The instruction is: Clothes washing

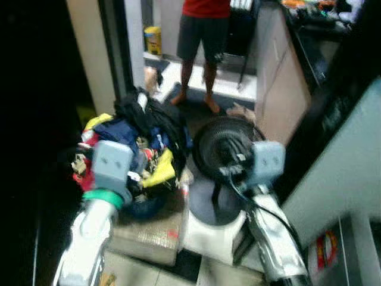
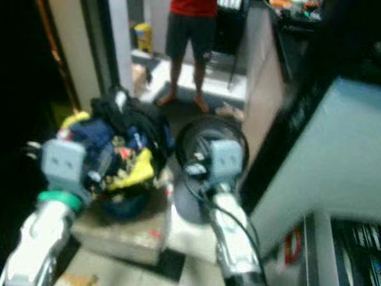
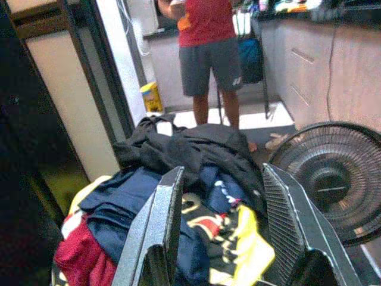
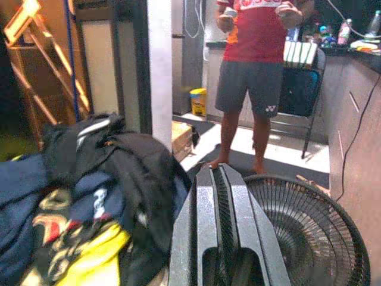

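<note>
A heaped pile of mixed clothes (image 1: 134, 149), black, navy, yellow and red fabric, sits on a low brown cardboard box (image 1: 149, 235) just left of a round black floor fan (image 1: 223, 149). The left gripper (image 3: 223, 238) hovers close above the pile, its two black fingers spread apart. The right gripper (image 4: 223, 226) hangs over the fan's grille, fingers pressed together with nothing between them. Beyond the fan a person in a red shirt and dark shorts (image 1: 202, 36) stands barefoot on the floor.
</note>
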